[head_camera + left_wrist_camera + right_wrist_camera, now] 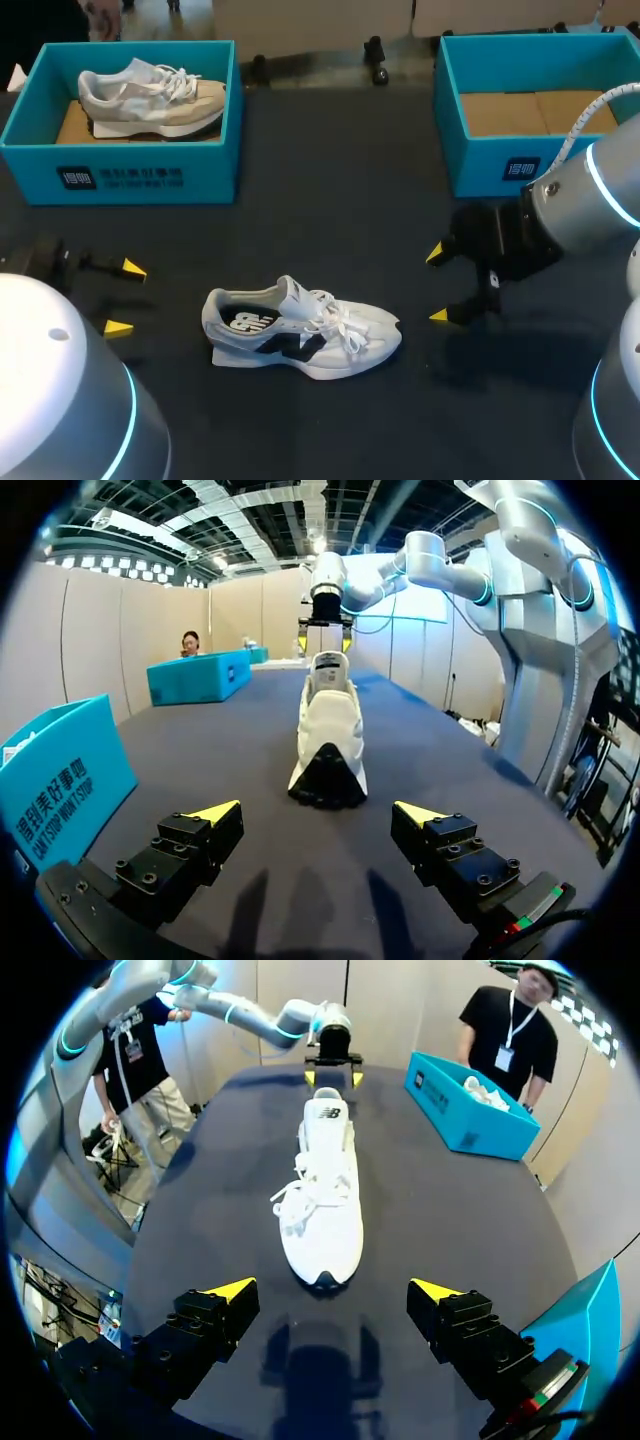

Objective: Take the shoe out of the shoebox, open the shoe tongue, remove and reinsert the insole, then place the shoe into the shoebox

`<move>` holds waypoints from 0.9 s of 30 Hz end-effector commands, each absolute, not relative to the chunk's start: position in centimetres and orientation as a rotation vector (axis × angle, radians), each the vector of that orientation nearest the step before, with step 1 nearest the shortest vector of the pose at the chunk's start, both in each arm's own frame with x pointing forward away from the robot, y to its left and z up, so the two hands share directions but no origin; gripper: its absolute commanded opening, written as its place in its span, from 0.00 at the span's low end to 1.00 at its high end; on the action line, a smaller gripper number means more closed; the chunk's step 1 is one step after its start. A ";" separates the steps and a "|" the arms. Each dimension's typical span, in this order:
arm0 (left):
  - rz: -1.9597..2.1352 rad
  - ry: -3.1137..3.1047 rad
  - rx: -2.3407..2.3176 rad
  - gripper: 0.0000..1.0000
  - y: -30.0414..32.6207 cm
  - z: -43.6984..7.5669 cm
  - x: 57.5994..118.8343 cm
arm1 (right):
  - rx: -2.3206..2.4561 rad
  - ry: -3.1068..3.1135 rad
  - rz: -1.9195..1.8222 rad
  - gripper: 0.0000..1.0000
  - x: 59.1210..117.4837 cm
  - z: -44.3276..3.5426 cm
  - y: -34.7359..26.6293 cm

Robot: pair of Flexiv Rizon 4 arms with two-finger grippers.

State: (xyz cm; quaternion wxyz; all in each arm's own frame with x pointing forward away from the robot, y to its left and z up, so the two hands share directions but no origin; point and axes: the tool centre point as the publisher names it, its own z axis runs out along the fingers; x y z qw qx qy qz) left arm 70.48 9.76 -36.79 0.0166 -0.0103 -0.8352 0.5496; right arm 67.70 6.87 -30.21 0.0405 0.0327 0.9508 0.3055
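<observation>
A white sneaker [300,328] with dark side marks lies on the dark table between my two arms, heel toward the left, toe toward the right. My left gripper [126,297] stands open just off its heel [327,770], nothing between the fingers [315,815]. My right gripper [438,285] is open a little past the toe [322,1260], also empty [335,1295]. The blue shoebox [215,150] at the back left holds a second, beige sneaker [150,95]. Another blue shoebox [480,160] at the back right shows only its cardboard floor.
The table [340,200] is covered in dark cloth. The two boxes stand along its far edge, with a gap of bare cloth between them. In the left wrist view the left box's wall [60,780] is close beside my left gripper.
</observation>
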 end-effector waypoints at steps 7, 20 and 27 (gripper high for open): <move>1.720 -2.638 0.073 1.00 8.4 -37.1 69.8 | 0.100 2.909 0.936 1.00 67.5 -30.2 6.8; 1.707 -2.639 0.105 1.00 4.5 -38.1 69.0 | 0.100 2.909 0.936 1.00 67.5 -30.2 6.8; 1.719 -2.607 0.121 1.00 2.4 -38.7 68.9 | 0.100 2.909 0.936 1.00 67.5 -30.2 6.8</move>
